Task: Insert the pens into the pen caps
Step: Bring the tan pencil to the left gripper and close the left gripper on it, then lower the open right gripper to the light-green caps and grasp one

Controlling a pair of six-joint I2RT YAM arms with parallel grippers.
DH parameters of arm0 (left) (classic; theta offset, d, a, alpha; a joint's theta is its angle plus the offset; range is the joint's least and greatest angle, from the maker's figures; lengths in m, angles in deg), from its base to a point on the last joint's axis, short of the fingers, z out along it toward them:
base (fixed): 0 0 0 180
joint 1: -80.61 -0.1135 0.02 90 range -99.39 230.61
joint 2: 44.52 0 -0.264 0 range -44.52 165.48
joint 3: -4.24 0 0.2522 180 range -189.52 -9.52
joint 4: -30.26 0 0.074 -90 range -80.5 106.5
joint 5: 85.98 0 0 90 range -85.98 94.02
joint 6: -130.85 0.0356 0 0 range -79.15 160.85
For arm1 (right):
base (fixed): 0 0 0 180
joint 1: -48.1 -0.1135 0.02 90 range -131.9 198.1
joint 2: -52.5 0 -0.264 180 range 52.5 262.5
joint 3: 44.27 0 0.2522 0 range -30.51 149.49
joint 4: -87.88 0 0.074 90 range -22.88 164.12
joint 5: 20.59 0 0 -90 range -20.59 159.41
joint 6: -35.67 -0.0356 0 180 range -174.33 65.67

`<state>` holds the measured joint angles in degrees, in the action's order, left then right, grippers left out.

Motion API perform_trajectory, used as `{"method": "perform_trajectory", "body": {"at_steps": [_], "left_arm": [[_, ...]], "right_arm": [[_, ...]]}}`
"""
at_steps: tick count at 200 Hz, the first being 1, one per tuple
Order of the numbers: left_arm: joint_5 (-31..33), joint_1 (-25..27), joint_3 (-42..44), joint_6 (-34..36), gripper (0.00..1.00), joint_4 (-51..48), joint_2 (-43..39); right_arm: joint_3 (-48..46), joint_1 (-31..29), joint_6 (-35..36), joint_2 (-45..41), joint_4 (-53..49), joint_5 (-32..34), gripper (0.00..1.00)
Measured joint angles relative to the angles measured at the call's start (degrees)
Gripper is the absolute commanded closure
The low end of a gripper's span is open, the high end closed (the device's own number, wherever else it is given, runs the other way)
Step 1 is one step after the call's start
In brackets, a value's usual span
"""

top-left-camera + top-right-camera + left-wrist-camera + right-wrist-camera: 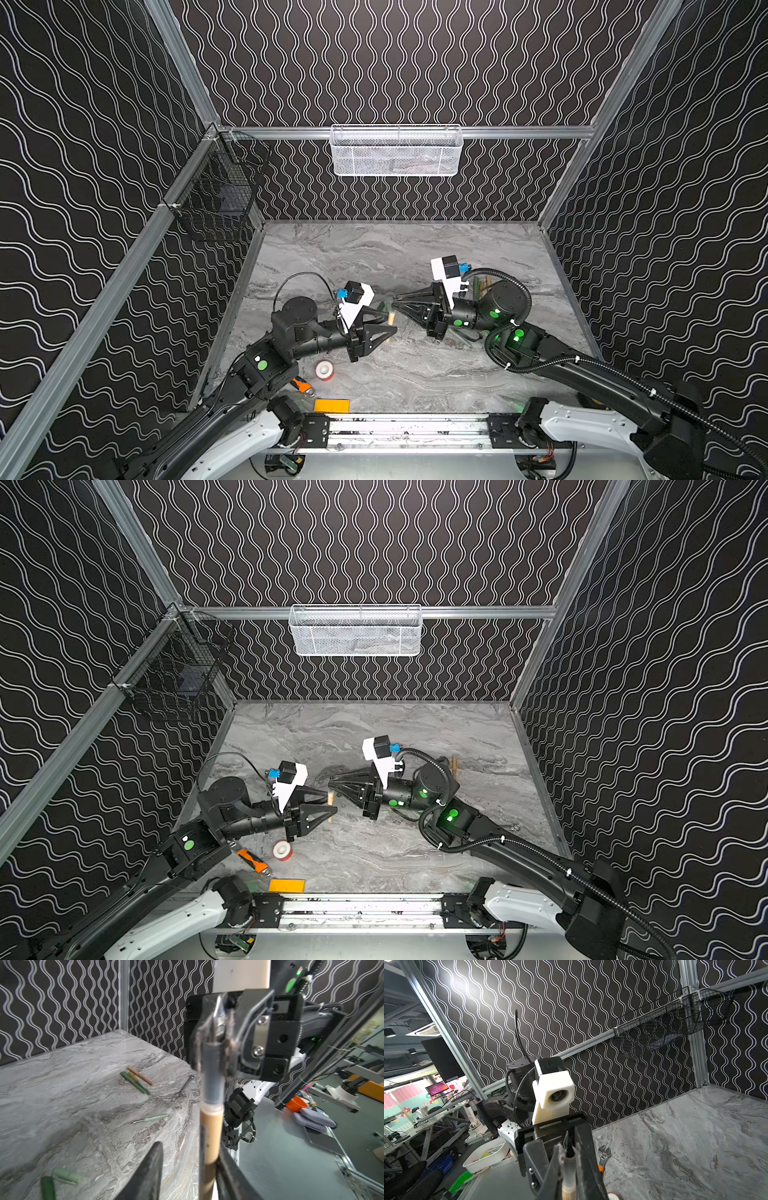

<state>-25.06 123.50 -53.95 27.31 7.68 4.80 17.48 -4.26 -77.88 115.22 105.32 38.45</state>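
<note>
Black wavy-lined walls box in a grey marble tabletop [415, 257]. A white basket [396, 151] hangs on the back rail and a black wire basket [216, 195] on the left wall. Both arms reach to the middle, where the left gripper [390, 324] and right gripper [395, 302] meet tip to tip.

The right jaws are clamped on the clear front section of a tan pen [211, 1132], with its metal nib pointing into that gripper. The left jaws stand apart around the barrel. One finger [230, 1176] lies against it and the other [151, 1167] seems to leave a gap, though the close view is blurred.

Near the right arm's elbow lies a cluster of green and tan pens [136, 1080], with a wrench [186, 1084] beside it. A pale green pen [153, 1119] lies apart, nib bare. A pale cap [66, 1176] and a dark cap [47, 1188] lie together. A tape roll [324, 370] sits near the left gripper.
</note>
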Motion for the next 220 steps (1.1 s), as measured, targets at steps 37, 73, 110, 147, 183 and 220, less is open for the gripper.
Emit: {"method": "perform_trajectory", "body": {"at_steps": [37,73,110,147,183,220], "left_arm": [[-2.08,0.0,-0.04,0.02,0.86,0.44,0.2],[0.85,-0.09,-0.83,0.11,0.95,-2.69,-0.63],[5.84,-0.37,-4.09,1.09,1.0,-11.1,-0.52],[11.63,-3.45,-6.03,1.84,1.0,-21.05,-1.53],[15.04,-8.28,-5.09,1.95,1.0,-27.74,-2.86],[15.3,-8.94,-3.69,2.58,1.0,-28.89,-5.64]], "right_arm": [[-0.52,0.02,0.0,-0.04,0.39,0.33,0.86],[-1.03,-0.04,-0.83,-0.07,-0.76,1.09,0.65],[-1.01,0.94,0.04,-0.74,-6.75,5.31,0.4],[2.82,4.52,1.7,3.89,-18.64,11.1,0.36],[12.96,9.05,3.5,17.62,-34.36,16.74,0.39],[19.19,10.99,6.69,30.86,-43.82,17.18,0.43]]}}
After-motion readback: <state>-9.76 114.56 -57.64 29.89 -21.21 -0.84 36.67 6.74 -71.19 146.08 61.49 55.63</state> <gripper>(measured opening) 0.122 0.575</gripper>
